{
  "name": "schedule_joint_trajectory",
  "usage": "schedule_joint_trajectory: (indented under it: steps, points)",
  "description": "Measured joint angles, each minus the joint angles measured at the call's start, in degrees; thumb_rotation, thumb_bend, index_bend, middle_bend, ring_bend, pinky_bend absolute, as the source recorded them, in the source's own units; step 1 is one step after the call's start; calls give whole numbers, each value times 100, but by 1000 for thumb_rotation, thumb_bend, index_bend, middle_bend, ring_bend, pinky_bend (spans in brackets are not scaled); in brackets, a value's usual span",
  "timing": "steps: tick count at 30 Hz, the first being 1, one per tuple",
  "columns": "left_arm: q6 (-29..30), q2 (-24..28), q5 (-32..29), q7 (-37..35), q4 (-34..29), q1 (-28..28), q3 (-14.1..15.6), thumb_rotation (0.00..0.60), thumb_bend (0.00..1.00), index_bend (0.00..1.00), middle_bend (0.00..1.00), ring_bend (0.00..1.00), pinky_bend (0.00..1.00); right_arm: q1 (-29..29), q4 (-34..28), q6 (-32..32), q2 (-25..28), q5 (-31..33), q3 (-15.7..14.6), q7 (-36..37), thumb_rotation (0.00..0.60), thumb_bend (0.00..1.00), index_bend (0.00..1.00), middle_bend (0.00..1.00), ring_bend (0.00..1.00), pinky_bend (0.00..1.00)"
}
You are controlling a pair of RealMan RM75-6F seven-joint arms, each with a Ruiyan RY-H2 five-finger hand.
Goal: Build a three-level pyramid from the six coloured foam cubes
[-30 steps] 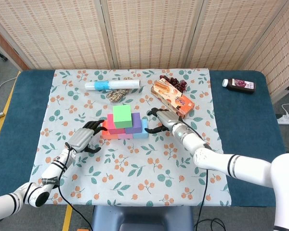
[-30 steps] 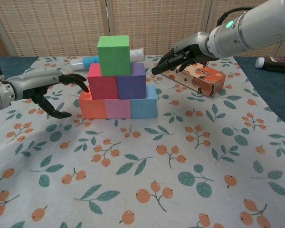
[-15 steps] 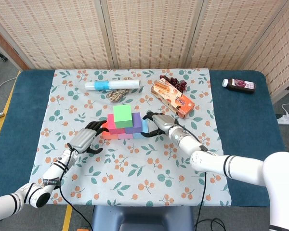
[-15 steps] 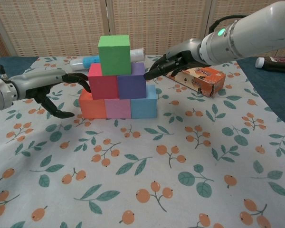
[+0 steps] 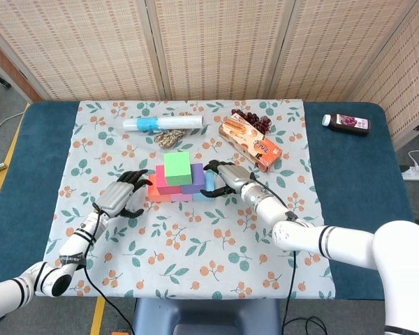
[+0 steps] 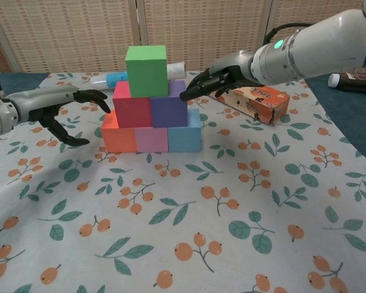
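Fingers of the left hand [image 6: 61, 110] are spread and curled around empty air just left of the pyramid, apart from the orange cube [image 6: 118, 135]; the head view shows that hand [image 5: 123, 195] from above, its arm running off the bottom-left corner. The pyramid stands mid-cloth on the floral tablecloth [image 6: 232, 207]: orange, pink cube [image 6: 152, 140] and light blue cube [image 6: 184, 137] at the base, red cube [image 6: 132, 104] and purple cube [image 6: 169, 104] above them, green cube [image 6: 146, 70] on top. From the head camera the green cube [image 5: 177, 168] hides much of the lower levels, which only the chest view lays out fully. Right of the stack, the right hand [image 6: 216, 78] has its fingers apart, holding nothing, fingertips close to the purple cube's upper corner; whether they touch it is hard to tell. An orange snack box [image 6: 256, 101] sits partly behind that hand. Only the head view shows the whole dark bottle [image 5: 347, 123] on the blue table [image 5: 363, 181]; the chest view crops it.
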Motion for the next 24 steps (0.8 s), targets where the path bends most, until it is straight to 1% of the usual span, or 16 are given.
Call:
schedule_joint_trajectory:
  steps: [16, 24]
  points:
    - [-170, -93, 103, -61, 130, -203, -20, 600, 294, 219, 0, 0, 0, -13, 17, 105, -48, -142, -69, 212, 252, 0, 106, 0, 0, 0]
    - [-113, -6, 31, -63, 97, -93, 33, 600, 295, 219, 0, 0, 0, -110, -197, 193, 118, -213, -107, 275, 259, 0, 106, 0, 0, 0]
